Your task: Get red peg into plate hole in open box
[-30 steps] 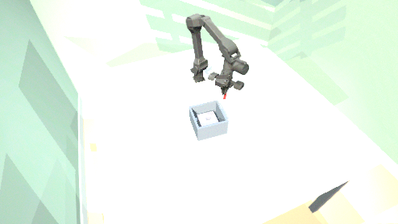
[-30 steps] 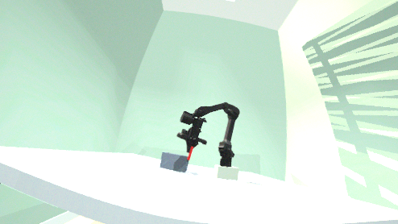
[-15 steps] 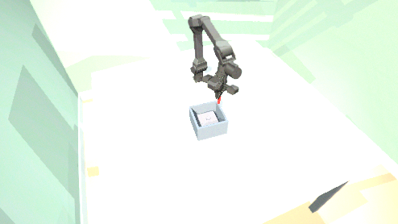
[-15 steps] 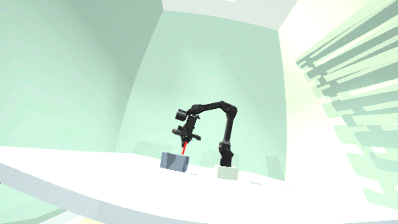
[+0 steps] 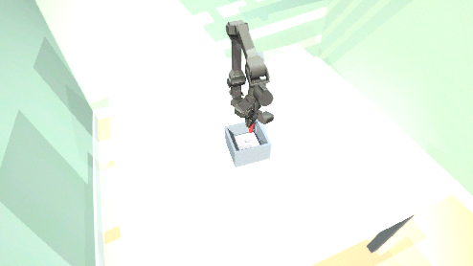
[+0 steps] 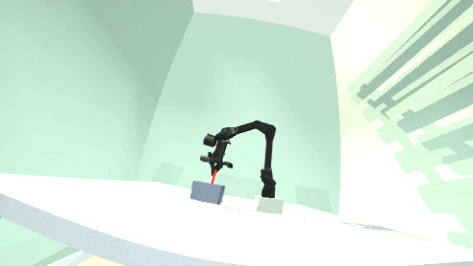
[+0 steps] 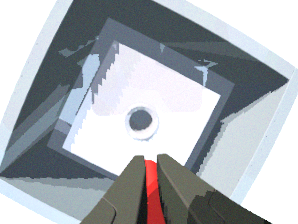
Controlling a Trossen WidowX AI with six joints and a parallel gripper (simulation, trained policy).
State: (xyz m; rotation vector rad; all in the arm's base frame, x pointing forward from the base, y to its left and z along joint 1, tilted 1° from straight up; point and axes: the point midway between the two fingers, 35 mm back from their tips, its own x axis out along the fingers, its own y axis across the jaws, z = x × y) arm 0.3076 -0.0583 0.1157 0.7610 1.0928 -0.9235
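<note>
Working from the left of my top view, I see a pale green wall (image 5: 43, 158) with grey shadows, well apart from everything I am handling. Next comes the open blue-grey box (image 5: 253, 157) (image 6: 207, 192) (image 7: 245, 125), upright on the white table (image 5: 182, 191) (image 6: 144, 215). Its four walls stand all around a white plate (image 5: 246, 141) (image 7: 170, 85) at the bottom, and the wrist view shows me a round hole (image 7: 141, 120) in that plate, with a raised ring around it.

The red peg (image 5: 251, 128) (image 6: 213, 177) (image 7: 154, 200) leans at the box's arm-side part, out of the hole. My exterior view loses its lower end behind the box wall, so I cannot tell how deep it reaches. My gripper (image 5: 250, 123) (image 6: 214, 170) (image 7: 150, 157) is clenched on the peg, above the box.

Farther right in the exterior view, the arm (image 5: 236, 57) (image 6: 268, 153) rises from a pale block (image 6: 270, 205), apart from the box. A dark slanted panel (image 5: 389, 234) is at the top view's lower right, well apart from the box.

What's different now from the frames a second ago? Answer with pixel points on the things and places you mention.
The jaws (image 5: 251, 125) (image 6: 213, 171) carried the red peg (image 5: 252, 128) (image 6: 213, 177) (image 7: 154, 197) from beside the open box (image 5: 253, 157) (image 6: 207, 192) (image 7: 19, 87) to its near-arm edge, in the top view down and slightly left. The peg was already out of the hole and remains so. The box and the arm's base block (image 6: 270, 206) stayed put.
</note>
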